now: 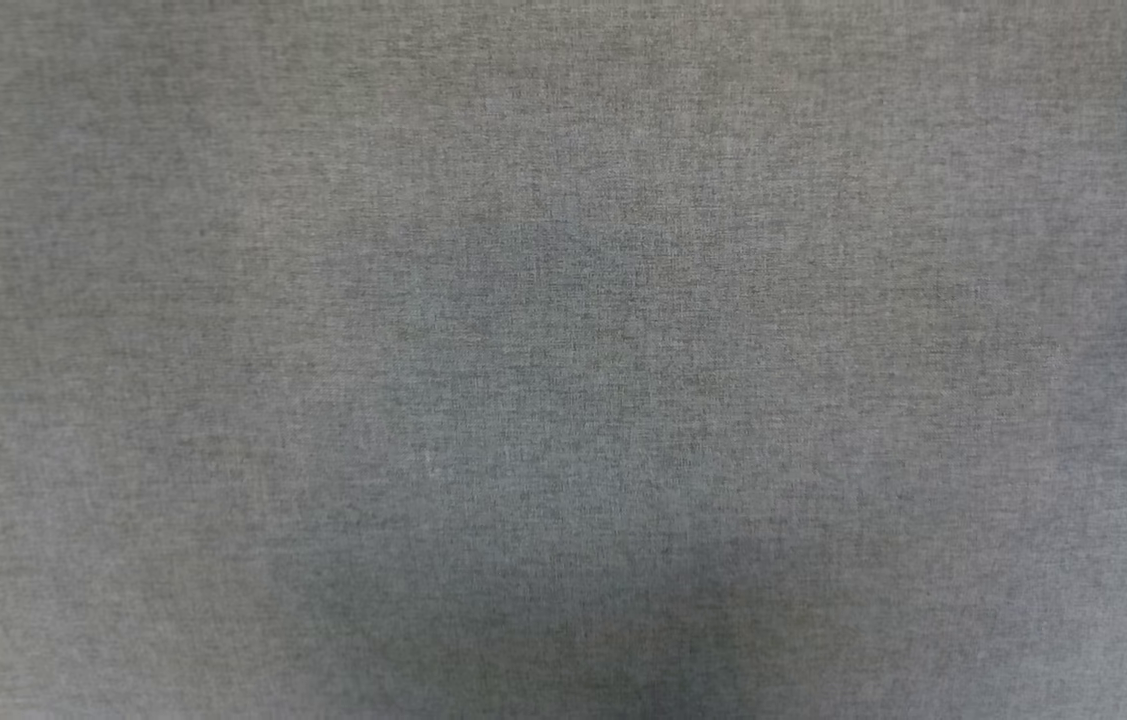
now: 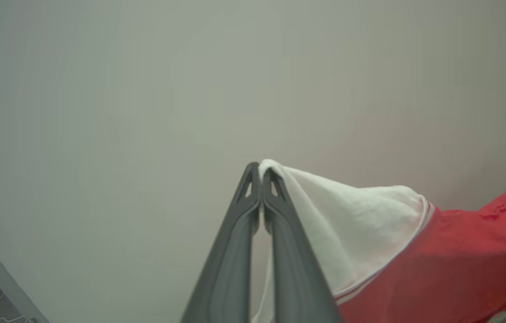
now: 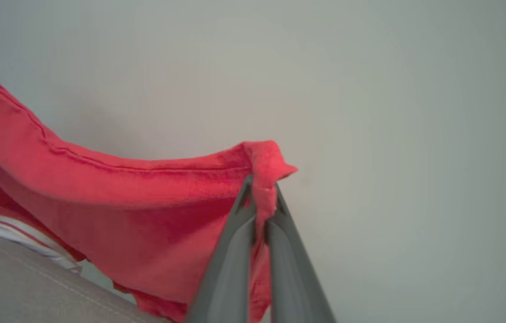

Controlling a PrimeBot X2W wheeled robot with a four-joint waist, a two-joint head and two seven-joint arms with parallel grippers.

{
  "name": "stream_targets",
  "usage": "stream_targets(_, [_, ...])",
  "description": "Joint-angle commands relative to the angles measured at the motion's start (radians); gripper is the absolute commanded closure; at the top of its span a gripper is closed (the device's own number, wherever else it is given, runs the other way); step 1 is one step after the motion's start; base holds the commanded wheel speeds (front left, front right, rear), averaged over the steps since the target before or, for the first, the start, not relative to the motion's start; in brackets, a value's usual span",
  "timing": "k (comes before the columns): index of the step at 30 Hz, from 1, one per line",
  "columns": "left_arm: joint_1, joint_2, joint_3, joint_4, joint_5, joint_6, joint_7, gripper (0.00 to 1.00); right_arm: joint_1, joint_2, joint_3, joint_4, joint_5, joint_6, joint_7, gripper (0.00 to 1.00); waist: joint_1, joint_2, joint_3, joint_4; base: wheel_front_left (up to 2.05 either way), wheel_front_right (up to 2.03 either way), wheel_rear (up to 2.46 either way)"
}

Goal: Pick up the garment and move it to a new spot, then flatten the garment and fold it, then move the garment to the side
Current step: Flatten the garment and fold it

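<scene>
Both arms have the red basketball-style jersey with white short sleeves up in the air, strung between them like a washing line. The left gripper is clamped tight on the tip of one white sleeve, fingers pressed together, and the red body runs off to the right from there. The right gripper is pinched shut on a bunched red edge, with a little nub of fabric poking out past the fingertips. I think that's a hem corner, but the wrist view is too close to say for sure. From that grip the shirt sags away to the left in a shallow curve.

Makes sense to hold it this way: two grips far apart spread the cloth, so it can go down roughly flat instead of landing in a heap.

The head camera looks straight down at a grey woven cloth surface, which I'd guess is the landing spot. So this looks like the carry-to-a-new-spot step, with flattening and folding not yet done. The lower part of the shirt hangs close to a grey stitched edge; can't tell if it touches. That sleeve pinch looks small and could slip if the arms pull apart too hard.
</scene>
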Motion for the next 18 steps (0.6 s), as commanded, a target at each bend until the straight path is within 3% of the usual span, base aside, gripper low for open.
stream_targets(1, [0.065, -0.007, 0.008, -0.022, -0.006, -0.006, -0.006, 1.0, 0.038, -0.006, 0.024, 0.002, 0.006, -0.002, -0.019, 1.0, -0.0001, 0.012, -0.026, 0.011, 0.0, 0.0, 0.0])
stream_targets(11, [0.531, -0.039, 0.017, -0.108, -0.029, -0.008, -0.006, 1.0, 0.322, -0.026, 0.187, -0.007, 0.1, -0.002, -0.065, 1.0, -0.0001, 0.012, -0.2, 0.036, 0.0, 0.0, 0.0])
stream_targets(18, [0.842, -0.023, -0.068, -0.106, -0.083, -0.015, 0.005, 1.0, 0.543, -0.077, 0.319, 0.005, 0.175, -0.002, -0.066, 1.0, -0.0001, 0.012, -0.347, 0.058, 0.0, 0.0, 0.0])
